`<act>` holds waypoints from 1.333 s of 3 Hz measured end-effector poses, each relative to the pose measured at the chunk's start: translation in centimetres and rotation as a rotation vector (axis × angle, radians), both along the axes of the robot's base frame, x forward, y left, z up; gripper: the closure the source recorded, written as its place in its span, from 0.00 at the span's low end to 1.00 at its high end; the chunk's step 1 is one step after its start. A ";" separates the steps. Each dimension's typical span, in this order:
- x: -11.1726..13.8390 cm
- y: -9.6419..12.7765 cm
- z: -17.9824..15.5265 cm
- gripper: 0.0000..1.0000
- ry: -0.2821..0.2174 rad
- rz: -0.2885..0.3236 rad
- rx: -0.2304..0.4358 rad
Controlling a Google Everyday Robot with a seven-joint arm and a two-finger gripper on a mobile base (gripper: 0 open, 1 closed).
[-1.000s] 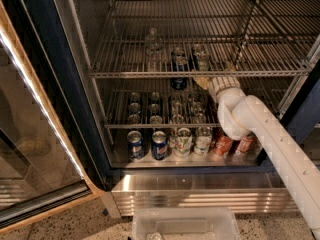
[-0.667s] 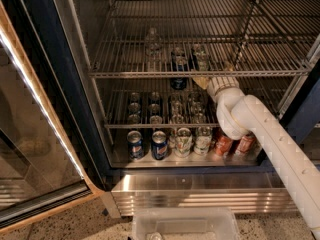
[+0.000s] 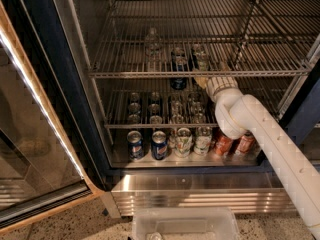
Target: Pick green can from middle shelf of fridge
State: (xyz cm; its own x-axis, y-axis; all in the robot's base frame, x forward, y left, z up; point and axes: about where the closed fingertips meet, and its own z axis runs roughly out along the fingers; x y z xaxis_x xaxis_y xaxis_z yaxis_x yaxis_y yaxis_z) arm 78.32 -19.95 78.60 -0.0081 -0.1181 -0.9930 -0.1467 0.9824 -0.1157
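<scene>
The fridge (image 3: 60,84) stands open, with a dark blue frame. On the middle shelf (image 3: 200,74), a silver wire rack, stands the green can (image 3: 201,58) with a shiny top, right of a dark blue can (image 3: 180,59) and a clear bottle (image 3: 152,44). My gripper (image 3: 200,80) is at the shelf's front bar, just in front of and slightly below the green can, on the end of my white arm (image 3: 260,129), which comes in from the lower right. The wrist hides the gripper's far side.
Beneath a lower wire rack (image 3: 120,126) stand several silver-topped cans. On the fridge floor stand blue cans (image 3: 159,144), white printed cans (image 3: 183,141) and red cans (image 3: 223,145). The glass door (image 3: 30,134) is open at the left. A clear plastic bin (image 3: 182,224) sits on the ground in front.
</scene>
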 end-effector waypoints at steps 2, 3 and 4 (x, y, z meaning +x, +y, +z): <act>4.6 1.3 -1.4 0.38 0.051 0.024 -0.005; 5.0 1.2 -1.8 0.38 0.062 0.020 -0.005; 5.3 0.9 -2.5 0.57 0.086 0.016 0.004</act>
State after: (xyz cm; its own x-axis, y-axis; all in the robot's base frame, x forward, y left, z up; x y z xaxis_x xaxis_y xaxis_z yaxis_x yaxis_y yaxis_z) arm 83.65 -19.06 76.12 -0.0916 -0.1148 -0.9892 -0.1720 0.9802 -0.0978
